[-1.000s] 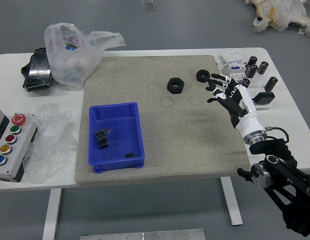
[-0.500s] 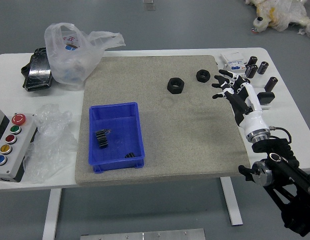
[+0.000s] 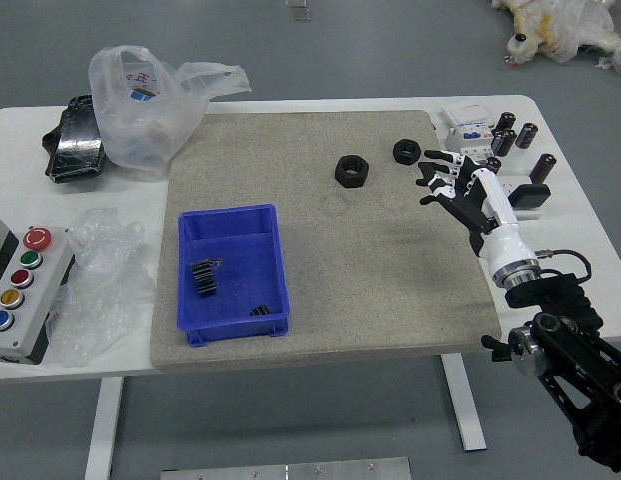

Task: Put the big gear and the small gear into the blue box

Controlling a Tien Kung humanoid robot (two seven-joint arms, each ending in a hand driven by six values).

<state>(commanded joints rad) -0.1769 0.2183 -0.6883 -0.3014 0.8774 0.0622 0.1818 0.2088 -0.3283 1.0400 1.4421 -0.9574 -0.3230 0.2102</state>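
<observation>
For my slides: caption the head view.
Two gears inside the blue box; right hand open above the mat.

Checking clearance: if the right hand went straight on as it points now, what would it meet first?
The right hand would probably meet the smaller black nut, just beyond its fingertips; height is unclear, so it may pass above.

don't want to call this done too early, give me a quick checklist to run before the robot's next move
1. Big gear inside the blue box: ok, the larger ridged black piece lies in the box.
2. Small gear inside too: ok, the smaller ridged piece is by the near wall.
3. Right hand empty: ok, fingers spread, nothing held.
4. Right hand away from the box: ok, it hovers near the mat's right edge.
5. Left arm's position: cannot tell, out of view.
</observation>
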